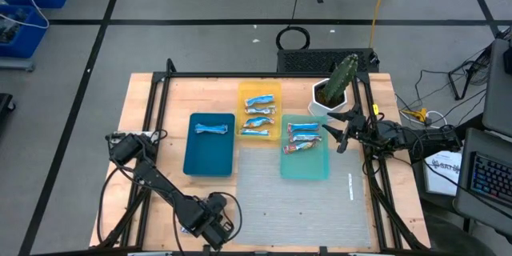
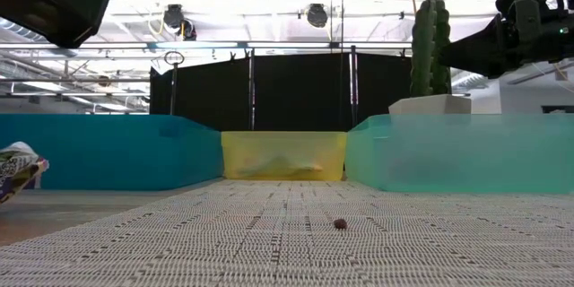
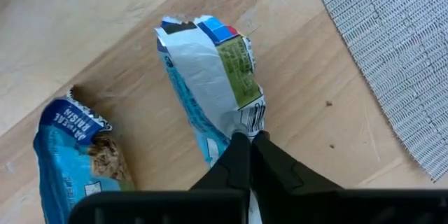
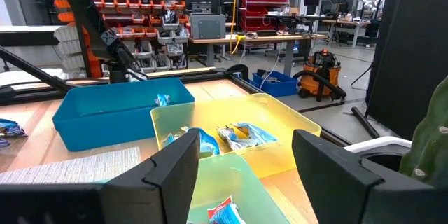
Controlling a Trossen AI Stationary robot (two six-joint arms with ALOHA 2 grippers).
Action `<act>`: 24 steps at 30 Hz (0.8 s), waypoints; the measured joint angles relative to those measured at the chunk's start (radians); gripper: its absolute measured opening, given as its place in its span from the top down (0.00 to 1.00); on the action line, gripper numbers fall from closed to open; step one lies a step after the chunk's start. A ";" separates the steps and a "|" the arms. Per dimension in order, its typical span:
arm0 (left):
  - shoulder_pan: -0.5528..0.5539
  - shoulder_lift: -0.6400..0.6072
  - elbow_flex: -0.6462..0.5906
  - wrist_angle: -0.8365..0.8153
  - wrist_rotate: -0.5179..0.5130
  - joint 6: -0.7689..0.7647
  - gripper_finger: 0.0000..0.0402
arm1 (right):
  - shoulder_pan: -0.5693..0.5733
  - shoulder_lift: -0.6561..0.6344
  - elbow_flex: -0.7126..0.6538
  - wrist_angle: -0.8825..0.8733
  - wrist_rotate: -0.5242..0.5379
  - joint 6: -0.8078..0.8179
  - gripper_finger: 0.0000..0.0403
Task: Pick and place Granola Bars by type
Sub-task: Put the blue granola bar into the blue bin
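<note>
Granola Bars, high view: slim blue-and-white wrapped bars already sit sorted, one in the flat dark-blue rectangular tray, several in the yellow tray, more in the pale teal tray. You have the left gripper low at the near-left corner of the bare wooden table, beside the grey woven mat. Right gripper hovers just beside the teal tray, near the potted green cactus.

Low view: the three trays stand side by side across the mat's far edge; a small dark crumb lies on the mat. A crinkled wrapper end shows at the left border.

Left wrist view: fingers are clenched around the middle of a white-and-blue foil wrapped bar, wrapper reaching out on both sides. A second blue bar, still sealed with granola pictured on its wrapper, lies close by on the wood, apart from the held one.

Right wrist view: fingers spread apart, grasping nothing, waiting over the teal tray's corner with the yellow and blue trays beyond.

Step in hand, my read: lifting the pinched bar for sorting.

Doing it well: raise slowly and straight; a seam-only grip may slip or tear. Keep clear of the other bar so it stays put. Check the wrapper's type before choosing a tray.
</note>
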State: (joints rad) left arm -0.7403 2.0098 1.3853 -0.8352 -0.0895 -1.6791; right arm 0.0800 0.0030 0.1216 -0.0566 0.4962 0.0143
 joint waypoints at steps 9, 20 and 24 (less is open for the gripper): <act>0.015 -0.135 -0.002 -0.087 -0.024 0.033 0.99 | 0.000 0.000 0.000 0.000 0.000 0.000 0.45; 0.116 -0.427 -0.002 -0.357 -0.114 0.157 1.00 | 0.000 0.000 0.000 0.000 0.000 0.000 0.45; 0.174 -0.494 -0.002 -0.430 -0.121 0.271 1.00 | 0.000 0.000 0.000 0.000 0.000 0.000 0.45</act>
State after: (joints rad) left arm -0.5665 1.5154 1.3838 -1.2654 -0.2100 -1.4085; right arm 0.0803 0.0030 0.1215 -0.0570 0.4961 0.0142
